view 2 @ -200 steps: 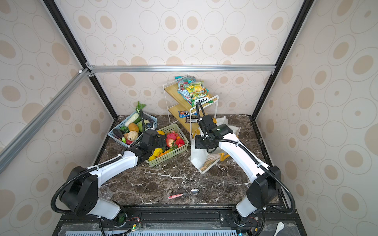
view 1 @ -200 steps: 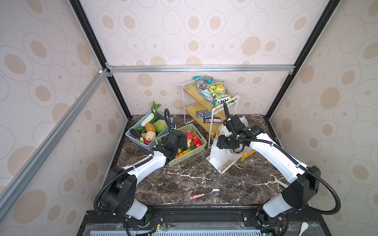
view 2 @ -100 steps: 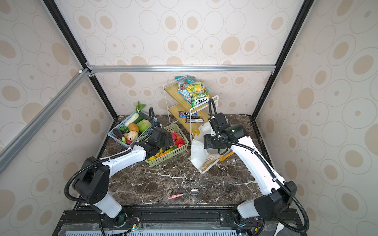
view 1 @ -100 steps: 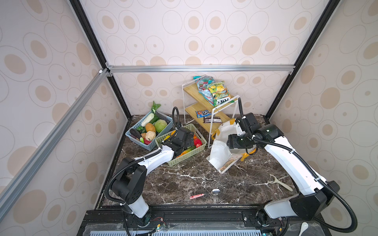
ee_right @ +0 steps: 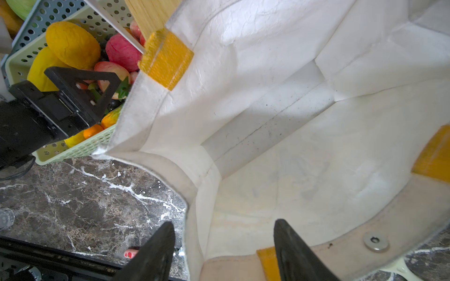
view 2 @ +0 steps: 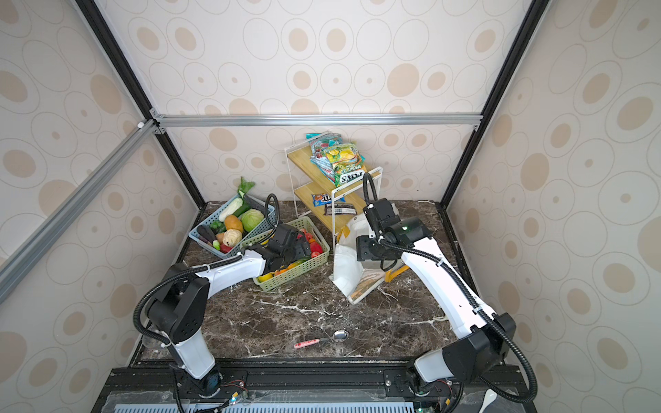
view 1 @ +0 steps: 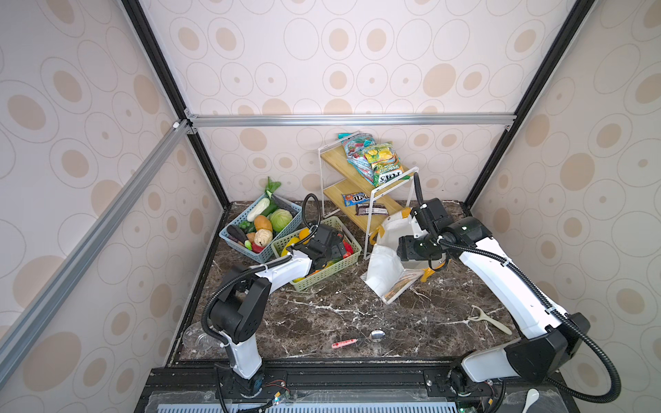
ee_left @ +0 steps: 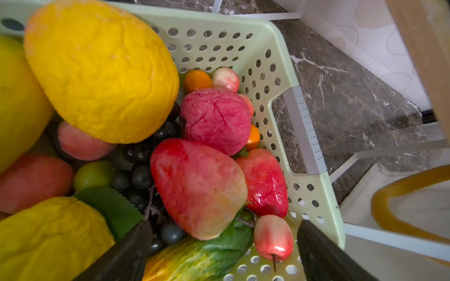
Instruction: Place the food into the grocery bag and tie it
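The food fills two baskets. My left gripper (ee_left: 224, 240) hangs open over the pale green basket (view 1: 322, 273), with a small red apple (ee_left: 272, 238) and a green-yellow piece (ee_left: 202, 253) between its fingers, gripping neither. A red-yellow fruit (ee_left: 197, 187), dark grapes (ee_left: 141, 175) and a yellow fruit (ee_left: 102, 73) lie just beyond. The white grocery bag (view 1: 384, 266) with yellow-orange straps slumps at the centre right, its mouth wide and its inside (ee_right: 292, 121) bare. My right gripper (ee_right: 224, 243) is open across the bag's rim, one finger outside and one inside. In both top views it sits at the bag's mouth (view 2: 361, 250).
A blue basket (view 1: 261, 246) at the back left holds a green cabbage (view 1: 280, 220) and other vegetables. A wood-and-wire shelf (view 1: 357, 186) with snack packets stands behind the bag. A pink-handled spoon (view 1: 359, 339) and a cream peeler (view 1: 490, 320) lie on the marble near the front.
My left gripper has moved right, farther over the green basket. The right arm has swung rightward, its gripper shifting slightly right at the bag's mouth.
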`<state>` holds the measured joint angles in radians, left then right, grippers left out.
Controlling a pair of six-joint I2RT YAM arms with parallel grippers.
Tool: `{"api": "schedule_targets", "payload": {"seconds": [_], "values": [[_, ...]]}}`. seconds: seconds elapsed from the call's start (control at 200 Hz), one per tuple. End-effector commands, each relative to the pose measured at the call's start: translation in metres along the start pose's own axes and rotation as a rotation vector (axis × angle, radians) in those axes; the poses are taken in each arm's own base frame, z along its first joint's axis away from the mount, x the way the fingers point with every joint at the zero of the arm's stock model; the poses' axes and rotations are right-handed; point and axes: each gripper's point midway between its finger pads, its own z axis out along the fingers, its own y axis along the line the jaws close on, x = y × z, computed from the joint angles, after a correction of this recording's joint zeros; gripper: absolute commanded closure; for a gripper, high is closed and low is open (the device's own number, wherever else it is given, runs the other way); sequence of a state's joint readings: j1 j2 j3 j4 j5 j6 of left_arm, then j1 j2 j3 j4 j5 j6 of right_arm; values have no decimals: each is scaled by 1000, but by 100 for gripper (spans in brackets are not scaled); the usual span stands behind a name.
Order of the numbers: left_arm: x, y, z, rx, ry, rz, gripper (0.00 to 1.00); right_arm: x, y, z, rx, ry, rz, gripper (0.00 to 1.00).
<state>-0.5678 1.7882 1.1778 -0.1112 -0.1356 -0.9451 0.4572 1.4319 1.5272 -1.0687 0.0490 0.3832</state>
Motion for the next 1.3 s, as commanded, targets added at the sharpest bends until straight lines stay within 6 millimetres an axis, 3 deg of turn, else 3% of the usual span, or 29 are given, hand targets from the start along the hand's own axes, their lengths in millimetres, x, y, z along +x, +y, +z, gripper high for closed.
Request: {"api": "schedule_targets", "payload": {"seconds": [0.0,0.32,0.575,1.01,1.295], "values": [[-6,-6,-2,-9,-4,-98,6,6,-7,0,15,1,13,33],[0,-2,15,-47,29,-134,5,7,-8,1,11,1,20,33],[-6,2,24,-58,16,-170,10,5,-6,-3,1,-9,21,33],[-8,11,36,-85,14,-198,17,-18,13,-47,-109,-113,6,32],[-11,13,36,-75,4,-224,15,-14,16,-44,-126,-97,7,32]]}}
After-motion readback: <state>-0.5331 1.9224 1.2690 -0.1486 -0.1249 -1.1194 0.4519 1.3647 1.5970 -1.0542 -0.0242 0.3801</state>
